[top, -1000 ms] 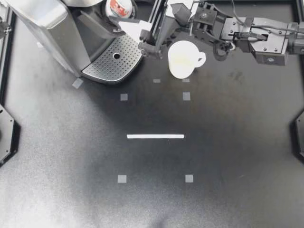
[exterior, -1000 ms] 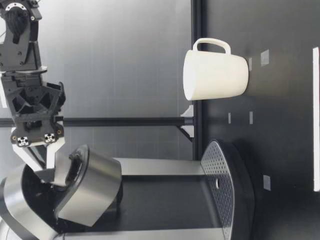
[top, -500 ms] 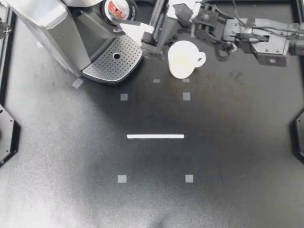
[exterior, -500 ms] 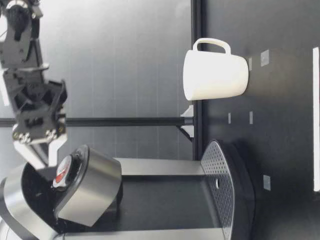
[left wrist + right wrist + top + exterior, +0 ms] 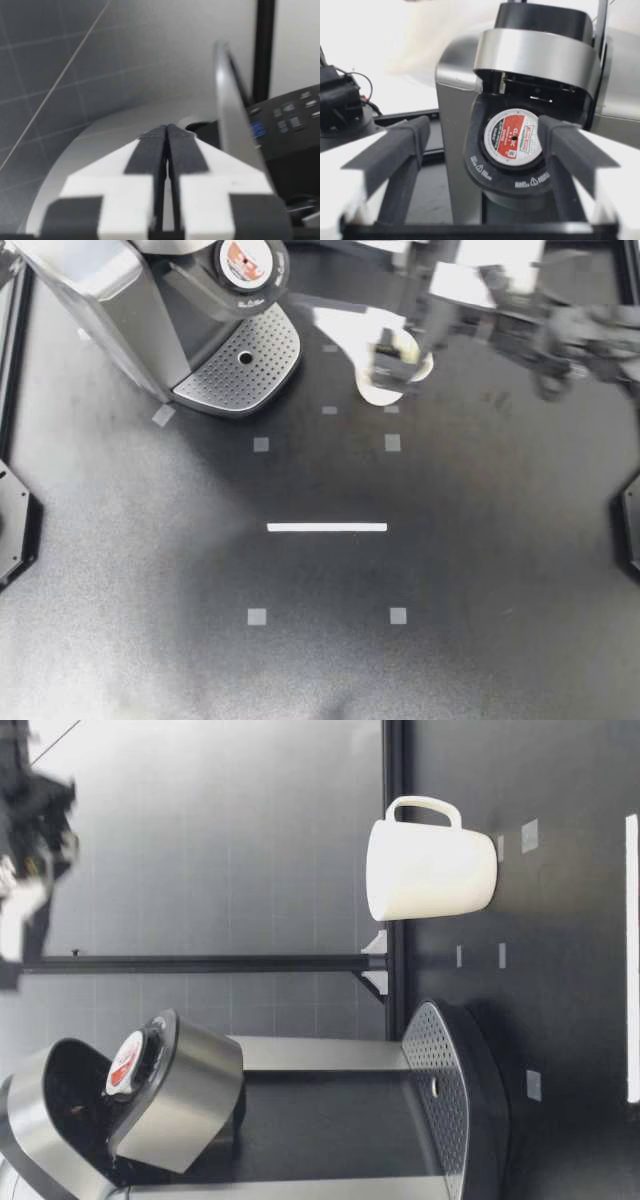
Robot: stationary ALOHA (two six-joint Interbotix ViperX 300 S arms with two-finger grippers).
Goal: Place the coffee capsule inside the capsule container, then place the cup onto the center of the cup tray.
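A red-and-white coffee capsule (image 5: 247,260) sits in the open capsule holder (image 5: 262,292) of the coffee machine at the back left. My right gripper (image 5: 395,345) is blurred by motion above the white cup (image 5: 372,388), which stands right of the perforated cup tray (image 5: 262,352). In the right wrist view the gripper (image 5: 481,131) is open and empty, with the capsule (image 5: 512,137) seated in the holder ahead of it. The low view shows the capsule (image 5: 125,1060) in the holder, the upright cup (image 5: 430,870) and a blurred gripper (image 5: 30,870) high above. My left gripper (image 5: 166,145) is shut and empty.
The coffee machine (image 5: 100,300) fills the back left corner, with its lid (image 5: 50,1120) raised. A white tape line (image 5: 327,527) and small grey squares mark the black table (image 5: 450,570).
My right gripper has left the capsule in the holder, then pulled back from the machine to the right and upward, over the cup. The cup has not moved.
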